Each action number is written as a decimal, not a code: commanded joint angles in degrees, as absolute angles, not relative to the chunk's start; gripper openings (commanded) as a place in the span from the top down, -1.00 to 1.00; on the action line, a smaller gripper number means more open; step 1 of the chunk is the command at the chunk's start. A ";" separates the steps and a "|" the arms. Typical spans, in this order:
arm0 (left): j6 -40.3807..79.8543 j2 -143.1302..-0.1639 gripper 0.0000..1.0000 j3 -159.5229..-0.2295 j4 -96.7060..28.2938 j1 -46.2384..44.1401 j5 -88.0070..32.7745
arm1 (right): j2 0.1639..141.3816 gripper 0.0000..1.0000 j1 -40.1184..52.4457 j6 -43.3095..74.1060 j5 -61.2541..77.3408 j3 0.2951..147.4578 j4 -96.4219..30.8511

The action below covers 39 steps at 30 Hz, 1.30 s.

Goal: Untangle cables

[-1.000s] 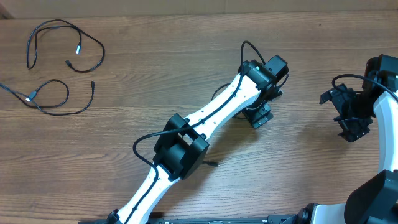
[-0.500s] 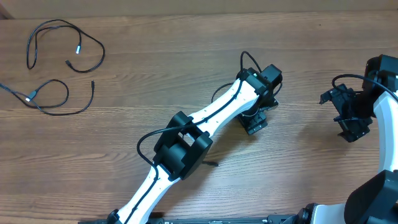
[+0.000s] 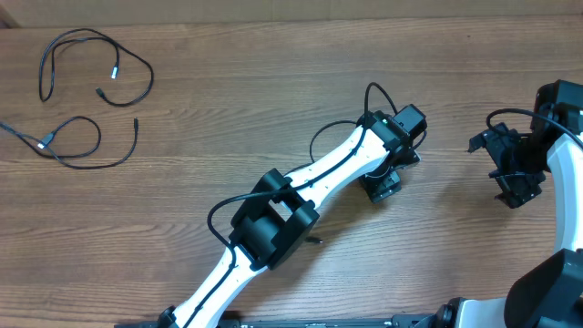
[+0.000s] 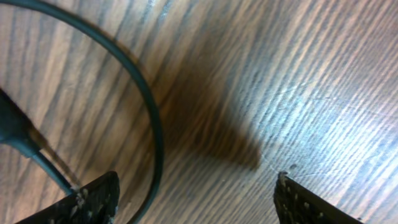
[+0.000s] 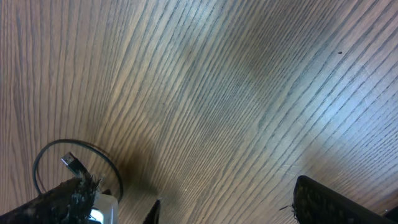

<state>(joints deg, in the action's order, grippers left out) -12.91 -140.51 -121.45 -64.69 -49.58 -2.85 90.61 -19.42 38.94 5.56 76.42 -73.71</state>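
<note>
At upper left of the overhead view, the other cables lie well apart from both grippers. Close your left gripper, which is nearer, spread, pinching nothing, on the cable right below it. The right gripper is also spread.

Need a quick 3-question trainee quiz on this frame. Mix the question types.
1. True or false: the left gripper is shut on a cable.
2. From overhead, where do most of the loose cables lie on the table?
A. far left corner
B. mid-table
C. right edge
3. Fill in: in the wrist view, the right gripper has its jaws ___, with only bare wood between them.

Key: 1 false, its jaws stand wide apart; 2 A; 3 open.
</note>
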 commanded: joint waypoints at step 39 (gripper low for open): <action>16.38 -143.44 0.92 -165.10 -89.52 -45.80 2.04 | 90.37 -1.00 -19.46 38.54 5.41 76.44 -73.58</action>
